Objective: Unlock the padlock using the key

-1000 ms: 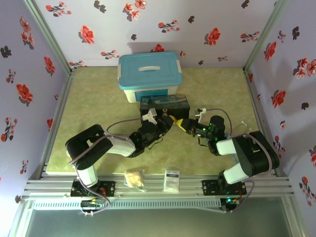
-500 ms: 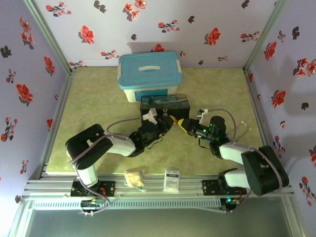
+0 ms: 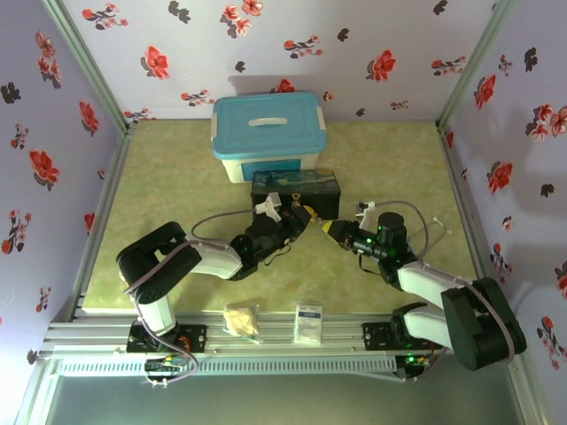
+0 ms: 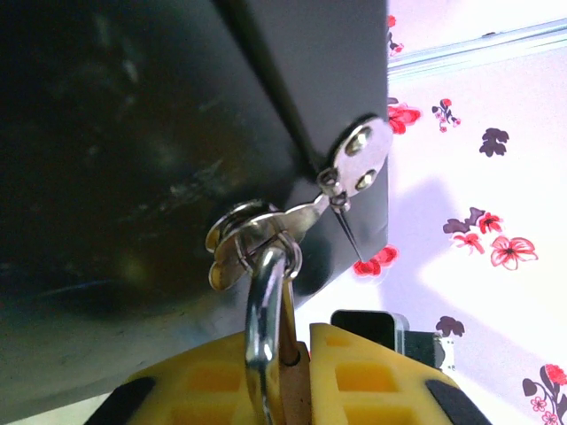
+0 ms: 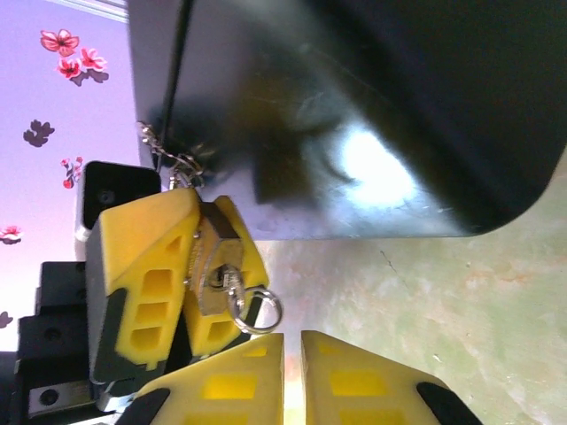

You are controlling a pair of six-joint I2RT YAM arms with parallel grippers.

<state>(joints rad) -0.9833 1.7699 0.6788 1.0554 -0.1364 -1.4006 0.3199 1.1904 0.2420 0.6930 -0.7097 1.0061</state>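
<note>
- Top view: left gripper (image 3: pixel 304 217) and right gripper (image 3: pixel 331 228) meet tip to tip at the front right corner of a dark tin (image 3: pixel 294 184) on the green table (image 3: pixel 177 177).
- Top view: a box with a blue lid (image 3: pixel 268 124) stands just behind the tin. Two small packets (image 3: pixel 241 319) lie at the near edge between the arm bases.
- Left wrist view: padlock (image 4: pixel 263 310) is clamped between the yellow fingers (image 4: pixel 372 372) of the left gripper. Only a sliver of its brass body shows.
- Left wrist view: the silver shackle rises from the fingers and passes through the latch (image 4: pixel 252 239) on the tin's front, so the padlock hangs on the tin.
- Right wrist view: the padlock body sits pinched in the left gripper's fingers, just beside the tin's lower corner.
- Right wrist view: key (image 5: pixel 230 282) is stuck in the padlock's bottom face, with a small ring (image 5: pixel 257 312) hanging from it.
- Right wrist view: the right gripper's two fingers are drawn nearly together with a thin slit and nothing between them. Their tips are just under the ring; cannot tell if they touch it.
</note>
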